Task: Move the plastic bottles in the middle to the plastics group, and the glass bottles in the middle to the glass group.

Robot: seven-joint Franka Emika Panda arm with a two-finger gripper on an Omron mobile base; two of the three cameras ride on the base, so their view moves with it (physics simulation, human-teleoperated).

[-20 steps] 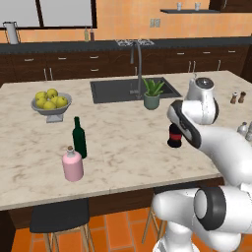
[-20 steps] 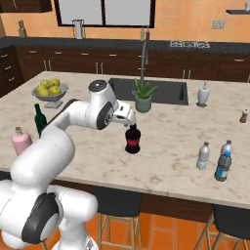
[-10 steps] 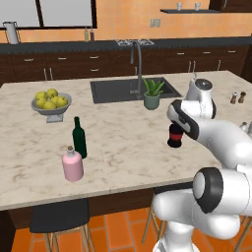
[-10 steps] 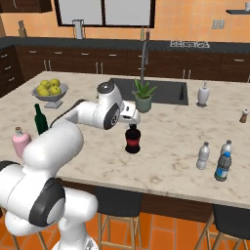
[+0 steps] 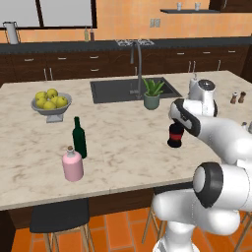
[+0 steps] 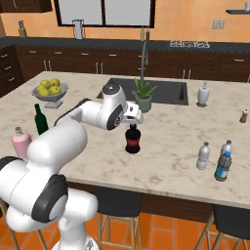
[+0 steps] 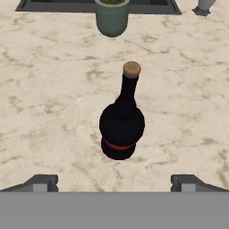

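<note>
The black bottle (image 5: 175, 136) stands upright on the marble island counter (image 5: 118, 142) in the left base view, directly under the arm's hand, with the green bottle (image 5: 78, 137) and pink bottle (image 5: 73, 164) well off to its left. In the right base view the gripper (image 6: 134, 118) hovers just above the black bottle (image 6: 132, 139); three plastic bottles (image 6: 203, 156) stand far right. The hand view shows the fingertips (image 7: 41, 181) spread wide, the bottle (image 7: 122, 121) centred beyond them, untouched.

A home kitchen is shown: a marble-topped island (image 5: 123, 142) is fitted with a sink (image 5: 135, 89) and tap (image 5: 137, 64), dark cabinets (image 6: 161, 66) are ranged behind, and stools (image 6: 117, 202) are tucked underneath.
</note>
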